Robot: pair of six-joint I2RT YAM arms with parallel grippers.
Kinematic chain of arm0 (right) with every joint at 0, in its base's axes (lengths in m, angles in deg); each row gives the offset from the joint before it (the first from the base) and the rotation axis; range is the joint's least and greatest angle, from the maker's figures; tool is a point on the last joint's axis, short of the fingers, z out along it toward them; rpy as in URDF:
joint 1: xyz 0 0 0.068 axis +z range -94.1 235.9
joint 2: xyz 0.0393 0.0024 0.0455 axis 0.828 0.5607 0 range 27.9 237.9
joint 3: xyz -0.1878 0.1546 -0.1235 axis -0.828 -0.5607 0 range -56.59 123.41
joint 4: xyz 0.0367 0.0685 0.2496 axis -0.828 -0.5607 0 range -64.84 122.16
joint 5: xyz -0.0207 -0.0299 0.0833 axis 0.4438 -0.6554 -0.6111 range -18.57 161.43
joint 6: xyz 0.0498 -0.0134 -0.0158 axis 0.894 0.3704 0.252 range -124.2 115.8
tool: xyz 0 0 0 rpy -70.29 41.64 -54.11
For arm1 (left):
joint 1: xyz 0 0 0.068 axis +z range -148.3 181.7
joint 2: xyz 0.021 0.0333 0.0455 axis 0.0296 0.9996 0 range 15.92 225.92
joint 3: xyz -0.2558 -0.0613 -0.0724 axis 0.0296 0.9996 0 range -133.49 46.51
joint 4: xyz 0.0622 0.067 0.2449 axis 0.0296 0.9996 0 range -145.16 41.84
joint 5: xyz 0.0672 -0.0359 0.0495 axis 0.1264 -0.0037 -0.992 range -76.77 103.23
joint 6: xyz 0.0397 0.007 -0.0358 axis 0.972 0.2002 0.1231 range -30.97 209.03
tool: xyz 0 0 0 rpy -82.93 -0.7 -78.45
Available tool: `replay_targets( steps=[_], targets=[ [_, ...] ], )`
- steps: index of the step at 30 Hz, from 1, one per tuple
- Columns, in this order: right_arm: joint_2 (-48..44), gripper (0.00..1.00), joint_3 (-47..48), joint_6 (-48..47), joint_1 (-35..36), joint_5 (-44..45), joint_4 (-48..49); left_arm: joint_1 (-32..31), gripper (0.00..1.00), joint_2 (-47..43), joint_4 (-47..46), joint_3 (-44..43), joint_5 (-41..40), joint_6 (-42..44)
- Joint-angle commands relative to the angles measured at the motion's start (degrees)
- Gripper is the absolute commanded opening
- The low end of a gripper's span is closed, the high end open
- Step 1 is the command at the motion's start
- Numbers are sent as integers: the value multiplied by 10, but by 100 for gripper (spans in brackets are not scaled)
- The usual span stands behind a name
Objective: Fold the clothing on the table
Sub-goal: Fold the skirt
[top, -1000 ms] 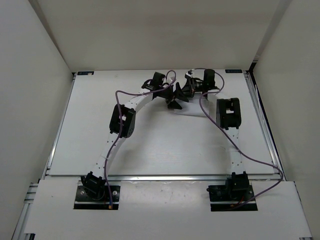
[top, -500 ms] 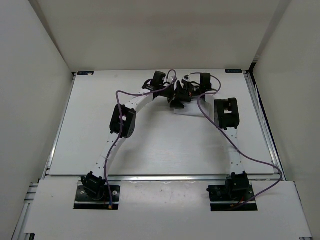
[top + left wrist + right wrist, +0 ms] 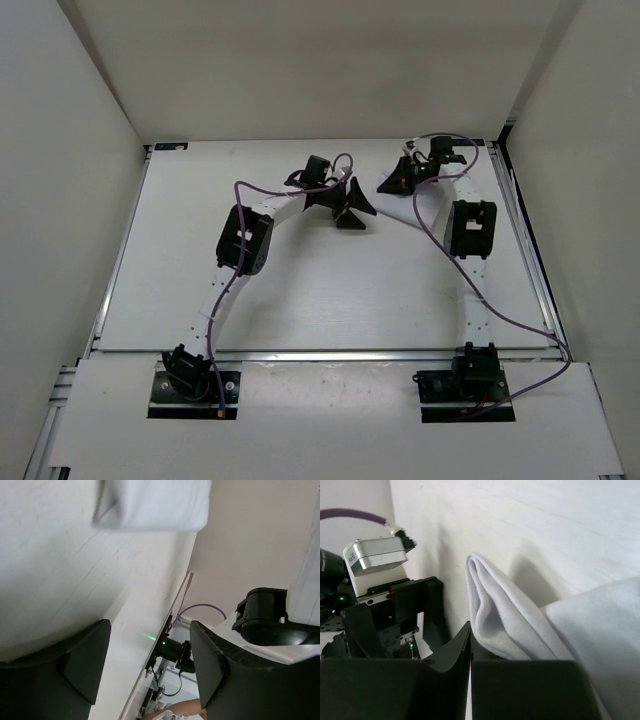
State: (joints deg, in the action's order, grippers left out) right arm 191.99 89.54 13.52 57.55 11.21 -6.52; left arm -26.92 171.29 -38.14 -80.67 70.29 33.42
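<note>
— Right side first. What's in it?

— My right pincer (image 3: 469,635): jaws pressed together, pinching the clothing (image 3: 506,626). Thin white fabric, doubled into a soft fold that stands up just past my fingertips. The rest spreads off to one side, lying beneath the finger there. It throws a shadow on the table (image 3: 555,520) just beyond.

— And the left?

— My left pincer (image 3: 150,627): spread wide, with bare tabletop showing in the gap between the fingers (image 3: 87,662). The clothing is straight ahead of it, beyond the tips and apart from both fingers. It's blurred in that view, a pale rounded lump. Can't tell from there whether its lower edge touches the table.

— How do the two pincers stand to each other?

— Seen from above, both are out over the far part of the table. The right one is off to the right of the left one, near it but apart, with their tips turned toward each other. From up there the fabric is white on white but I can make it out.
</note>
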Motion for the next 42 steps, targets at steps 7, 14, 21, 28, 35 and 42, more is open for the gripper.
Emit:
replay_targets(
  steps=[7, 14, 21, 28, 35, 42],
  targets=[
    [-33, 0, -20, 14, -44, -124, 50, -2, 55, -91, -51, 93, -19, -9],
    [-136, 20, -64, 126, -47, -202, 174, 7, 18, -176, -125, 186, -47, -11],
    [-218, 64, 90, -202, -36, 278, -213, 12, 99, -262, 98, 164, -203, 179],
    [-288, 99, -65, -203, -109, 331, -249, 32, 99, -397, 72, 356, -339, 198],
    [-394, 56, -236, -207, -124, 382, -252, 25, 99, -420, 44, 379, -327, 220],
    [-511, 1, -309, -200, -127, 381, -240, 5, 0, -279, -118, 226, -178, 150]
  ],
)
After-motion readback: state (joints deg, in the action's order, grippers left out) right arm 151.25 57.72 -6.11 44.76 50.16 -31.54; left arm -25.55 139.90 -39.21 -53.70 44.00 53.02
